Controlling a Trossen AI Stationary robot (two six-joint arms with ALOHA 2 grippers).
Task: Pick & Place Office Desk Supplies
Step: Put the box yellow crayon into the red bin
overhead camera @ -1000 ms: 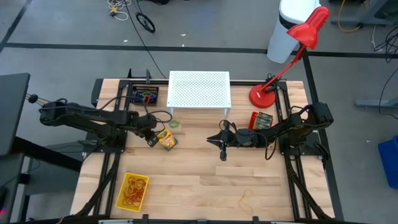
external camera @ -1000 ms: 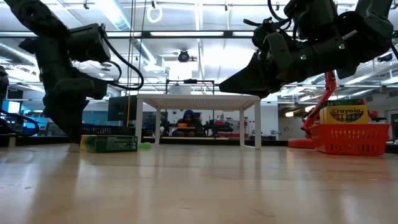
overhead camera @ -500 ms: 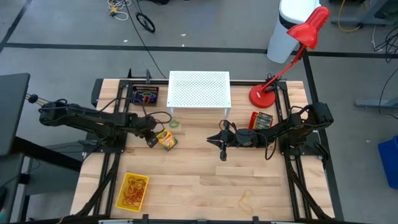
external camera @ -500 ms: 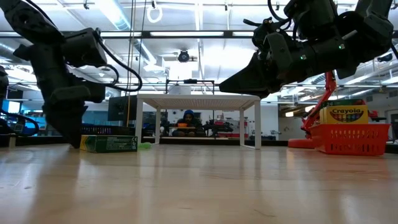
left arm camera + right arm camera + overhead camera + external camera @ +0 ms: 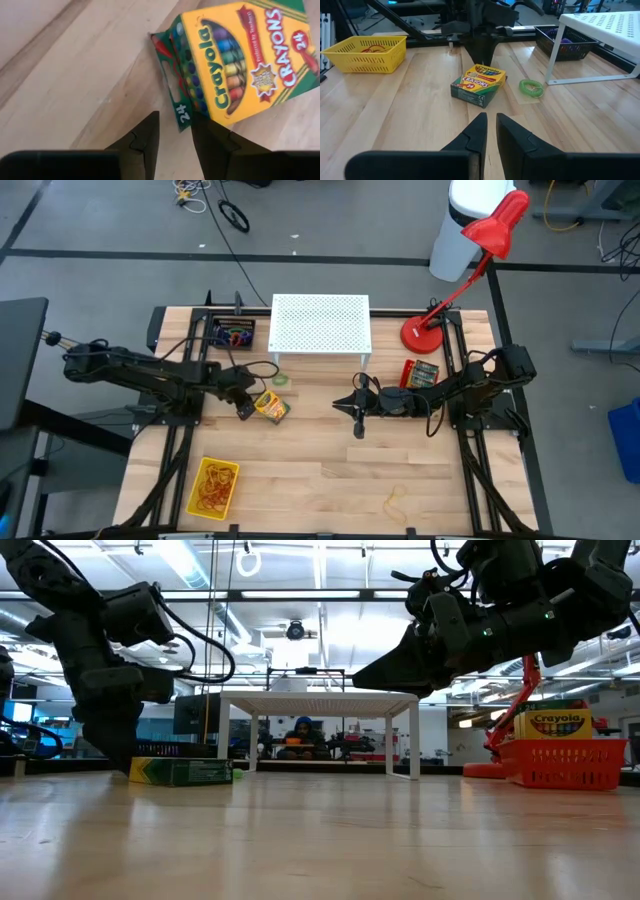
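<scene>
A yellow basket (image 5: 214,488) holding reddish-tan rubber bands (image 5: 212,490) is seen at about 8 o'clock on the table (image 5: 330,480), near the front left edge. The left gripper (image 5: 243,409) is lowered at about 9 o'clock, just beside the left end of a crayon box (image 5: 271,405). In the left wrist view its fingers (image 5: 145,137) are parted by a narrow gap, and the green corner of the crayon box (image 5: 235,60) lies at that gap; nothing is seen clamped. The box lies flat on the wood, label up. A green coiled loop (image 5: 280,380) lies just behind the box, beside the front left leg of the white perforated stand (image 5: 320,325), which stands at 12 o'clock. A black basket (image 5: 232,335) with coloured loops sits left of the stand at about 11 o'clock.

The right gripper (image 5: 359,423) hangs above the table centre, well apart from the box, fingers (image 5: 479,131) nearly together and empty. A red basket (image 5: 420,373) holding a second crayon box (image 5: 558,724) is placed at about 2 o'clock, in front of the base of the red desk lamp (image 5: 425,333). A loose rubber band (image 5: 396,501) lies at 5 o'clock.
</scene>
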